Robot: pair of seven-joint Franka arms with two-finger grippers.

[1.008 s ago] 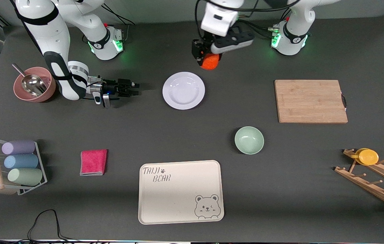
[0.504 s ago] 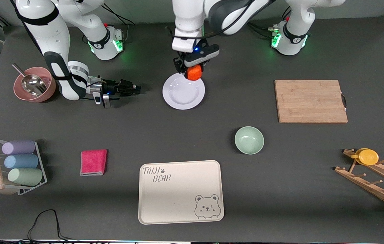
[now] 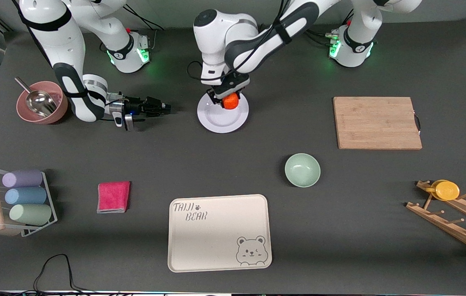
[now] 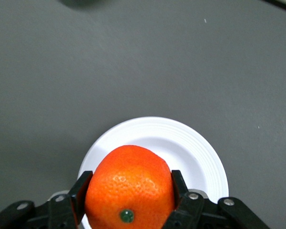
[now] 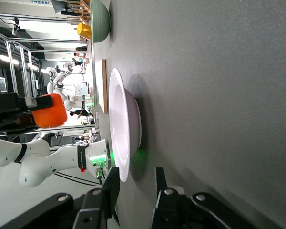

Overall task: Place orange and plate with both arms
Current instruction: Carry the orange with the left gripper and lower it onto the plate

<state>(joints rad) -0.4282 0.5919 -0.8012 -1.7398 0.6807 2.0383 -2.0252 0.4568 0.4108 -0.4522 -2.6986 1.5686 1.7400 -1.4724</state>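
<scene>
The left end effector [image 3: 227,98] hangs over the plate [image 3: 221,116], its fingers [image 4: 180,187] clamped on either side of the orange [image 3: 230,101], which sits between them and fills the gap. In the left wrist view the orange [image 4: 129,186] shows just above the white plate [image 4: 200,155], clear of its surface in the right wrist view, where the fruit [image 5: 50,110] floats apart from the plate's rim [image 5: 117,125]. The orange is over the part of the plate that lies toward the robots' bases. The right end effector [image 3: 161,107] lies low over the dark surface [image 3: 175,160], pointing sideways at the plate from the right arm's end, near the rim but not touching it. Its fingers [image 5: 108,192] stand partly apart with a narrow gap between them and hold nothing; the plate's edge lies just ahead of that gap. A pink bowl [image 3: 58,111] with a metal scoop [image 3: 38,101] stands beside the right arm's wrist.
</scene>
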